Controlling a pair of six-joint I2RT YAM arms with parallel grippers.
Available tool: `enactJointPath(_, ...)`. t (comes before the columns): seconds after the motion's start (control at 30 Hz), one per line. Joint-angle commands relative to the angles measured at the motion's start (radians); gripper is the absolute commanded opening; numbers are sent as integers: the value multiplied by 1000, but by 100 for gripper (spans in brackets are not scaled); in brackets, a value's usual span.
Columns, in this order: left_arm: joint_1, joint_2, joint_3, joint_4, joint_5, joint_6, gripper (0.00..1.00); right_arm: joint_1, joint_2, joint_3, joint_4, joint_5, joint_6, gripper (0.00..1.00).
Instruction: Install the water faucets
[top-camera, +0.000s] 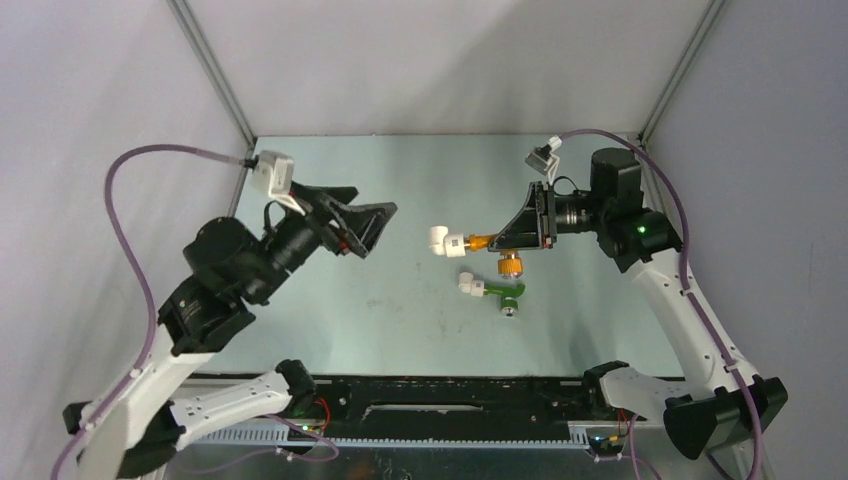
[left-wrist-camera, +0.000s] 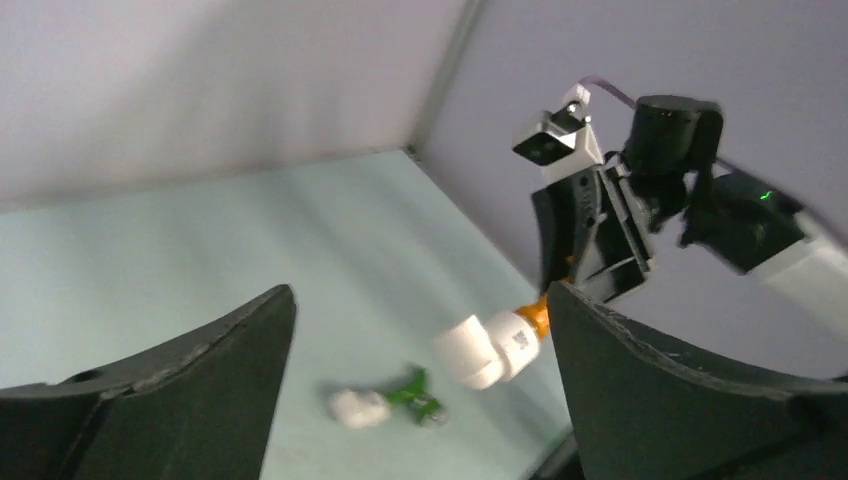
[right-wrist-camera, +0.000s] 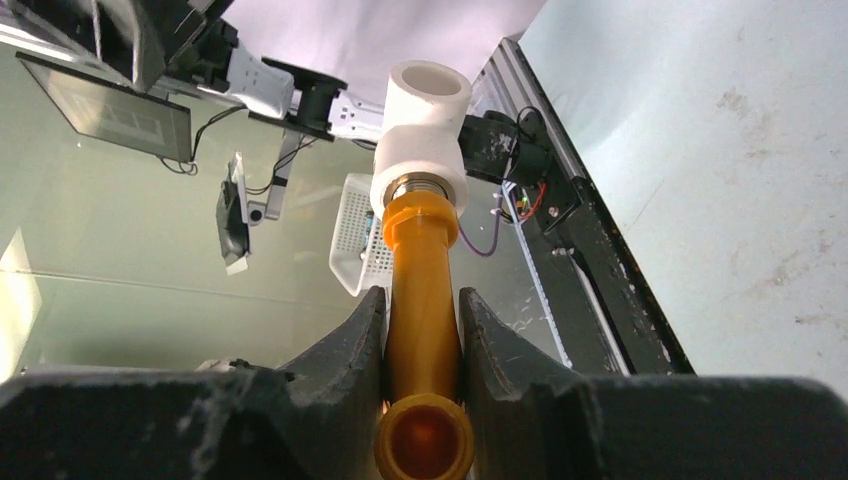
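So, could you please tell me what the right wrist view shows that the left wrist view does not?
Only the right wrist view shows the metal ring where the orange faucet joins the white elbow, and the faucet's hollow near end. Only the left wrist view shows the green faucet lying on the table and the open left tool. Both show the right tool gripping the orange faucet with its elbow.

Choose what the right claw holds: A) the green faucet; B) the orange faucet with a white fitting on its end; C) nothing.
B: the right claw is shut on the orange faucet, which carries a white fitting, while the green faucet lies on the table.
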Motion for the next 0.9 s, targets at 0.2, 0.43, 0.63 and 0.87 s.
enactJointPath(0.2,330,64,-263,285,732,-936,91,-1,-33,12,116,-62,44,0)
enactJointPath(0.43,348,71,-462,661,843,-1190,91,7,-30,12,148,-67,80,0)
enactJointPath(0.63,347,95,-465,694,865,-1196,89,29,-26,12,168,-68,102,0)
enactJointPath(0.87,335,128,-434,668,876,-1159,73,46,-25,12,193,-56,132,0)
